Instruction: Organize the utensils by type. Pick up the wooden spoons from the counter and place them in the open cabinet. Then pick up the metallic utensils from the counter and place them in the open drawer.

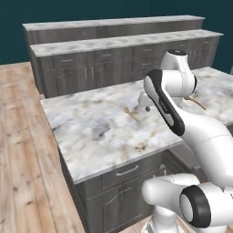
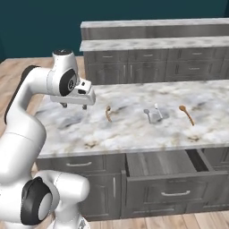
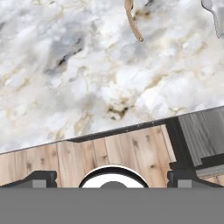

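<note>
A: Where is the hand over the bench [image 2: 134,129]?

B: Above the bench's left part in the right base view, well clear of the marble. The fingers [image 2: 74,106] are spread wide, released, with nothing between them. In the hand view their two dark tips sit far apart at the bottom, over the bench's front edge and the wood floor [image 3: 109,153] below it.

A: And the wooden spoons?

B: Taking the open drawer [image 2: 172,176] as the mark: one wooden spoon [image 2: 108,113] lies on the bench above and to the left of the drawer, just right of the fingers. The other wooden spoon [image 2: 186,113] lies on the bench above the drawer's right end.

A: The metallic utensils?

B: The metallic utensils [image 2: 152,114] lie close together on the bench straight above the drawer, between the two spoons. How many pieces, I cannot tell.

A: The drawer itself?

B: Pulled out under the bench front, its silver bar handle [image 2: 175,193] facing forward
</note>
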